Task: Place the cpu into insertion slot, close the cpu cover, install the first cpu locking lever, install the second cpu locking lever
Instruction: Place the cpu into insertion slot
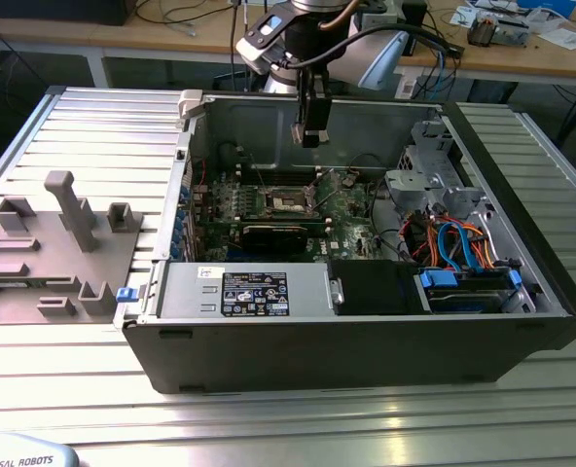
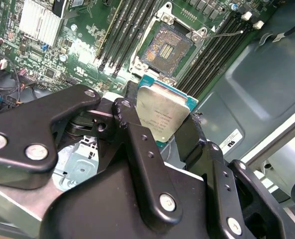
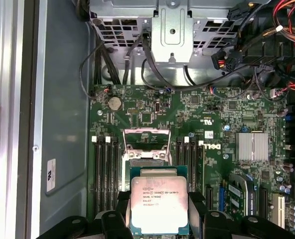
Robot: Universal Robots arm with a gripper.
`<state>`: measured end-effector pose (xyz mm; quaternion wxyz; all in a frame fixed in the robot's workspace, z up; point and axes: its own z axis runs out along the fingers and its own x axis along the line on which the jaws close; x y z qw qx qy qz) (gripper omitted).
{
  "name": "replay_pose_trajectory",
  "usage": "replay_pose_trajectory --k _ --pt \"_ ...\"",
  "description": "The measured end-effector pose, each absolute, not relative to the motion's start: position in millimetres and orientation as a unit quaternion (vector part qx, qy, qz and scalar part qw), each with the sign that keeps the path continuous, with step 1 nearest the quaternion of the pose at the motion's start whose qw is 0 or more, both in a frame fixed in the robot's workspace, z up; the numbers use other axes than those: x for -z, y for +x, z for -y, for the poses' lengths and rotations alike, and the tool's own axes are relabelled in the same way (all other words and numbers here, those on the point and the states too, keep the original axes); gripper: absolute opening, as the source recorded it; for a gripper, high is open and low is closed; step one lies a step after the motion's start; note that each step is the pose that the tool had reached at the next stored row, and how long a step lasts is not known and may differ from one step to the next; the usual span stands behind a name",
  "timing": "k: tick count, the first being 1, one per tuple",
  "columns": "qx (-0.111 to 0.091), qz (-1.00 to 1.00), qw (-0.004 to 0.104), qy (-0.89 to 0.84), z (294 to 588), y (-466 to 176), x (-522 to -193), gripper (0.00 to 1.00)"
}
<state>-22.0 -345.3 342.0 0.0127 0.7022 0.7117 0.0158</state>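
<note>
Clamped btwn the black jaws by two opposite edges: the cpu [image 3: 159,199], dull silver top w/ print facing out in both wrist views, green rim showing round it. Held in the air over the green motherboard [image 3: 212,124], not touching it, not seated. Just beyond the cpu [image 2: 165,115], the insertion slot [image 2: 168,46], dark contact field bare, pale metal rim round it. At the slot's far edge, the cpu cover [image 3: 146,135], a thin silver frame standing up off the contacts; exact tilt can't tell. Beside the slot, a thin wire lever [image 2: 224,34], crossing the long black RAM slots [image 3: 105,174] that flank the socket on both sides. Elsewhere on the board, a finned silver heatsink [image 3: 251,147] and a coin cell [image 3: 115,103]. Past the board's edge, a metal drive cage [image 3: 172,30] w/ black cable bundles. In the exterior view, jaws hanging from the arm [image 1: 312,39] inside the open PC case [image 1: 366,341], above the insertion slot [image 1: 290,199], no contact. Along the case's near wall, a PSU [image 1: 249,292] w/ label; orange & blue cables [image 1: 453,238] toward the exterior view's right. Case lying on its side on a ribbed aluminium surface [image 1: 74,389]; grey moulded fixture [image 1: 45,243] on that surface at the exterior view's left, just beside the case. Behind, a wooden surface [image 1: 522,39] w/ clutter.
</note>
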Motion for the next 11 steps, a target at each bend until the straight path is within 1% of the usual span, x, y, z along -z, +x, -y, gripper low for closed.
replay_pose_trajectory --k 11 --pt "-0.016 -0.704 0.013 0.71 345.3 -22.0 -341.9 0.54"
